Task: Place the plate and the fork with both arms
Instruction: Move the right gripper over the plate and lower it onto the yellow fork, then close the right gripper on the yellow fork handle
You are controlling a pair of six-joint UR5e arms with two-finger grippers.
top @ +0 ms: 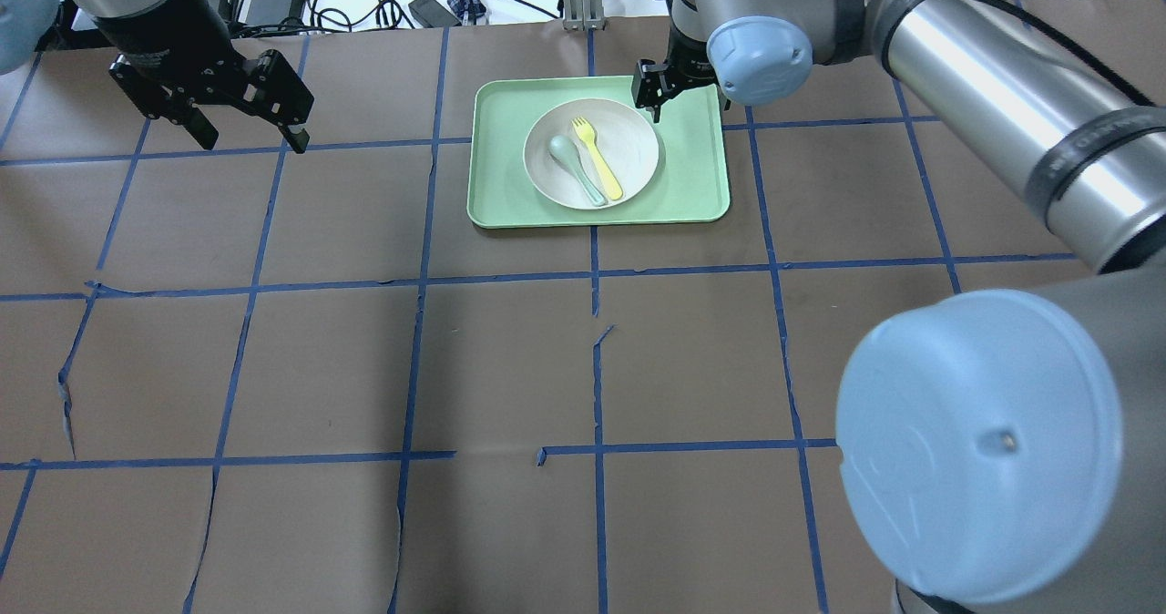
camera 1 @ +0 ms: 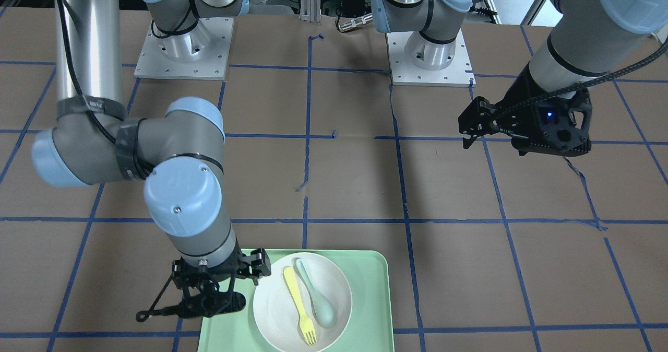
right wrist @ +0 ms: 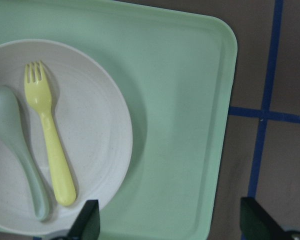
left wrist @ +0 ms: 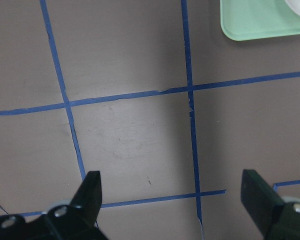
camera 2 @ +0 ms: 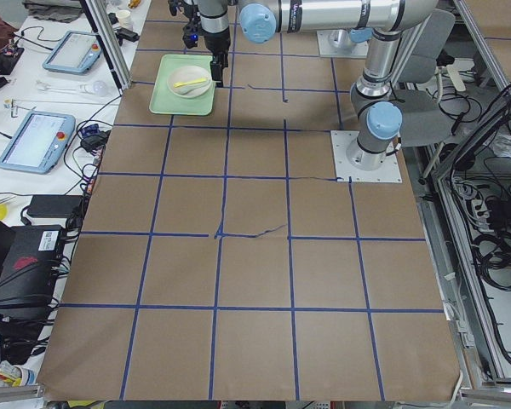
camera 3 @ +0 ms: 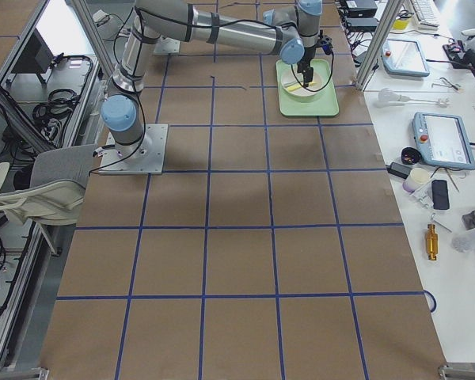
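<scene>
Nearest, at the bottom centre of the front-facing view: a mint-green tray (camera 1: 373, 289), flat on the brown-papered table (camera 1: 360, 185). Around the tray's middle in that view, the plate (camera 1: 274, 310), round and off-white, its lowest edge cut off by the frame. Inside the plate, side by side: the fork (camera 1: 298, 305), yellow, tines toward the bottom edge, and a pale grey-green spoon (camera 1: 315, 300) just to its right, bowl also toward the bottom edge. Just left of the plate, low over the tray's left edge: the right gripper (camera 1: 249, 284), jaws spread wide, nothing between them. In its wrist view, one fingertip at the plate's rim in the lower left, the other past the tray's edge, over the paper in the lower right. Farther back, at the right of the view and above mid-height: the left gripper (camera 1: 469, 125), raised over bare paper, well apart from the tray, a blue light lit on its body. Jaws likewise wide apart and empty; between them in its wrist view only paper and blue tape lines (left wrist: 190, 125), with a corner of the tray at the upper right. Farthest, along the top edge: the right arm's base (camera 1: 182, 54) at the left, the left arm's base (camera 1: 429, 59) at the right.
</scene>
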